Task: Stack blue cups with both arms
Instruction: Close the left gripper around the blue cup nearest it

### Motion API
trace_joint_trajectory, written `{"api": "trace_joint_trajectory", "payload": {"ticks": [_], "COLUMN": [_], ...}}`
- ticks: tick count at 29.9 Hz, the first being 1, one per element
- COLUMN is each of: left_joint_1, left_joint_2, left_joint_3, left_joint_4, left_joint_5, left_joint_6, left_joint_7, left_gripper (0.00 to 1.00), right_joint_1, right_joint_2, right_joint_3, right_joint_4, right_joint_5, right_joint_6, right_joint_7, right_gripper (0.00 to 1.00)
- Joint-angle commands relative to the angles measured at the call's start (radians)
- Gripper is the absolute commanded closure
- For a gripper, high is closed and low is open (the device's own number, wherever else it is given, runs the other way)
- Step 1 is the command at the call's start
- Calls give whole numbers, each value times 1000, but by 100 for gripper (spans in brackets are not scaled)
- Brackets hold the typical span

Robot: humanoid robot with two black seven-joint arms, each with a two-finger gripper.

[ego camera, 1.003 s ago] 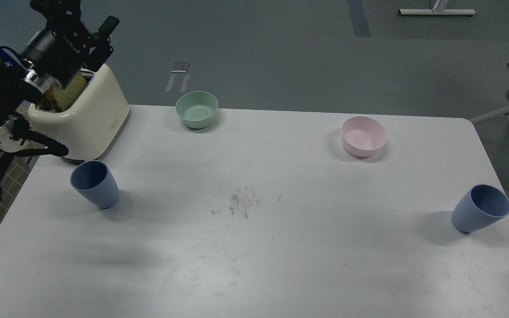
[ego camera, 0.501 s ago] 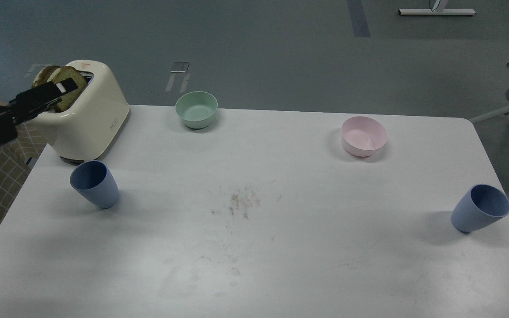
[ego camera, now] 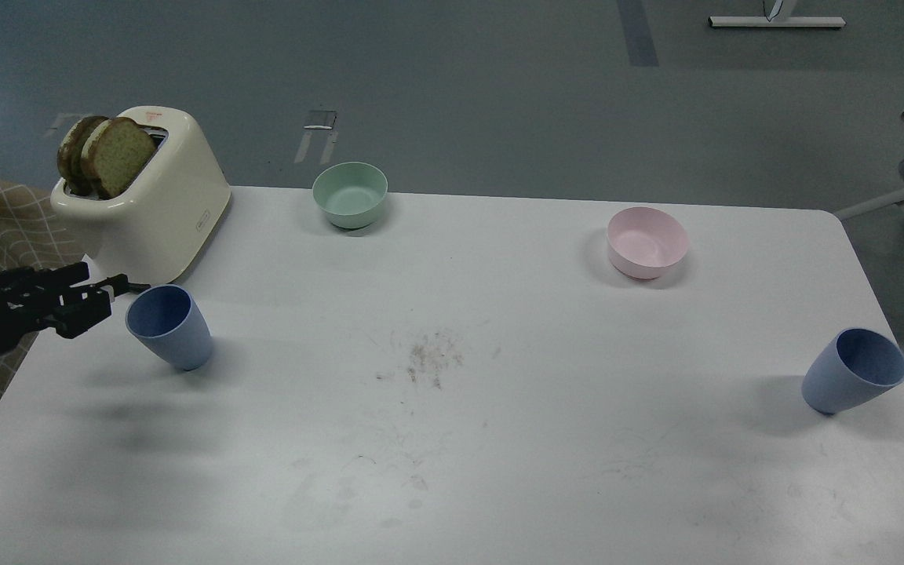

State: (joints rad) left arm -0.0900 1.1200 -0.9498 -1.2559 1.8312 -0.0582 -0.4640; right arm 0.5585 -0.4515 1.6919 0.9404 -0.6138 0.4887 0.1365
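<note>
Reaching in from the table's (ego camera: 499, 471) left edge, left claw (ego camera: 111, 292) sits just left of the left blue cup (ego camera: 169, 326), rim level; fingers too dark to tell apart, state indeterminate. Cup upright, just in front of the toaster (ego camera: 155, 212). Right blue cup (ego camera: 854, 380) upright, far right of toaster, near table's right edge. Right claw out of view.

one cup (ego camera: 169, 326) stands at the tabletop's (ego camera: 452, 439) left edge, before the toaster (ego camera: 150, 216); the other cup (ego camera: 854, 381) far right; two bowls (ego camera: 350, 195) (ego camera: 647, 242) behind, between them
</note>
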Motion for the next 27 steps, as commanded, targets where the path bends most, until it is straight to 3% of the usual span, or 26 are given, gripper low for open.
{"api": "trace_joint_trajectory", "payload": {"ticks": [1, 13, 18, 20, 22, 27], "left_joint_1": [-8, -43, -94, -120, -138, -146], "left_joint_2": [-29, -135, -144, -144, -146, -160], "left_joint_3": [34, 37, 97, 123, 141, 149], "left_joint_4": [10, 93, 133, 142, 154, 159], "left_joint_5": [3, 10, 7, 7, 7, 8], "left_joint_6": [0, -3, -3, -2, -3, -3], "left_joint_7": [5, 7, 8, 7, 5, 4], "left_gripper": [39, 40, 40, 47, 67, 97], "right_joint_1": [-3, -19, -22, -22, -22, -22], "right_joint_2": [-1, -1, -1, -1, -1, -1], "right_joint_3": [2, 8, 8, 8, 8, 8], "right_joint_4": [0, 0, 0, 0, 0, 0], "right_joint_5": [0, 0, 0, 0, 0, 0], "right_joint_6": [0, 0, 0, 0, 0, 0], "right_joint_7": [0, 0, 0, 0, 0, 0], "right_gripper": [0, 0, 0, 0, 0, 0]}}
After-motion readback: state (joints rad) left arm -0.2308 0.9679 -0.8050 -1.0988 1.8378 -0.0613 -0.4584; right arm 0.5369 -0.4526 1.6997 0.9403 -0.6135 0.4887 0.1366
